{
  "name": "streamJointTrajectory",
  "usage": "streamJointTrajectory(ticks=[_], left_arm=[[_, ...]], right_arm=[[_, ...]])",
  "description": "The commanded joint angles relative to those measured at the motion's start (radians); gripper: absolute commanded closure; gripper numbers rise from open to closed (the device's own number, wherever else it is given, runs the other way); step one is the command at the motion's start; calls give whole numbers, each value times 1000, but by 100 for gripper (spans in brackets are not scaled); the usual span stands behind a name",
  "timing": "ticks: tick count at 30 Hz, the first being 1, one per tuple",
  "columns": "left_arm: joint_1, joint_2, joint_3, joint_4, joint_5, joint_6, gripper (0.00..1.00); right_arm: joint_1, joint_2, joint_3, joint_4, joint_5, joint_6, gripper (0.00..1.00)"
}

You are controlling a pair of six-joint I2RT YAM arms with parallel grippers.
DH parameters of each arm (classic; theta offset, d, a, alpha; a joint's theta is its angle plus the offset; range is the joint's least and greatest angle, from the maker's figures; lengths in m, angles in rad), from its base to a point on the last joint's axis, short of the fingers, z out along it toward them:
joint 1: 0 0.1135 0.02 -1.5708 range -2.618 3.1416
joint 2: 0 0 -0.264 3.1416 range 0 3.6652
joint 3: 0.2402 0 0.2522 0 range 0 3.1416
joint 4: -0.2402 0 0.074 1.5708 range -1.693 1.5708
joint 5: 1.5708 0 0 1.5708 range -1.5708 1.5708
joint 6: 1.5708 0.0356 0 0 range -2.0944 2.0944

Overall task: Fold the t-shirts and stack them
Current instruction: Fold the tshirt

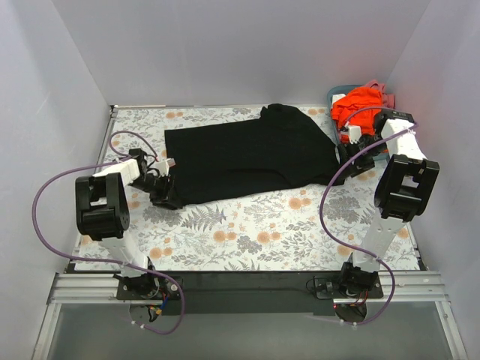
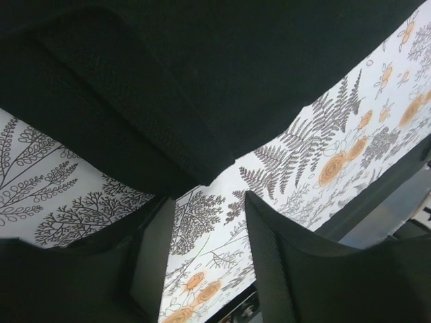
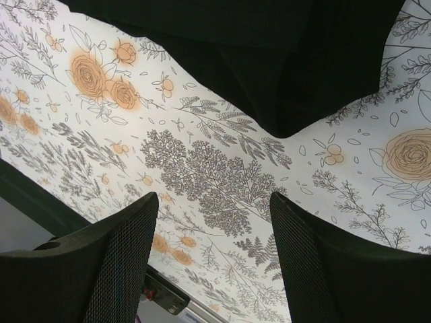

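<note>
Black t-shirt (image 1: 247,154) lies flat across the middle of the floral table (image 1: 247,232) — folded over lengthwise. At its near left corner the left gripper (image 1: 162,192) is set low, jaws parted, nothing held; the hem lies just ahead of it. At the shirt's right edge the right gripper (image 1: 352,159) is likewise parted and empty. Far right, the orange-red shirt (image 1: 356,105) and pink cloth (image 1: 383,91) are heaped in the teal basket (image 1: 333,94) — still to be done. No stack is started; the task is judged barely begun.
</note>
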Motion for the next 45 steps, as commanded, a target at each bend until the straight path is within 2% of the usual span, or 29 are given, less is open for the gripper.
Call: streamJointTrajectory(ticks=[1,2,3,6,8,15,22,30,31,33,34,37,45], left_arm=[[2,3,7,47,41,-22,61],[3,3,10,52,35,-22,66],[6,4,14,53,35,-22,78],[19,9,31,47,26,-22,94],[31,10,40,29,17,-12,100],[82,-26,41,-22,-14,54,100],[181,-53,56,-89,-75,165,100],[218,-8,136,-109,-103,176,100],[220,-7,142,-115,-95,171,94],[220,-13,146,-138,-16,177,75],[220,-20,143,-157,4,179,58],[218,-53,120,-128,31,151,31],[209,-4,97,-76,2,105,28]], right_arm=[[-14,-47,-17,-4,-2,-32,26],[-15,-47,-19,-4,1,-37,26],[-17,-48,-20,-2,3,-39,25],[-22,-50,-19,-2,1,-43,25],[-22,-48,-20,-1,-1,-43,25],[-22,-55,-34,-1,-14,-51,25],[-22,-75,-88,7,-19,-74,24],[-22,-87,-123,8,-60,-74,24],[-23,-87,-122,8,-63,-74,24],[-22,-91,-132,8,-73,-69,24],[-20,-91,-137,8,-76,-68,24],[-14,-85,-168,16,-99,-59,24],[59,-73,-267,160,-96,-5,24]])
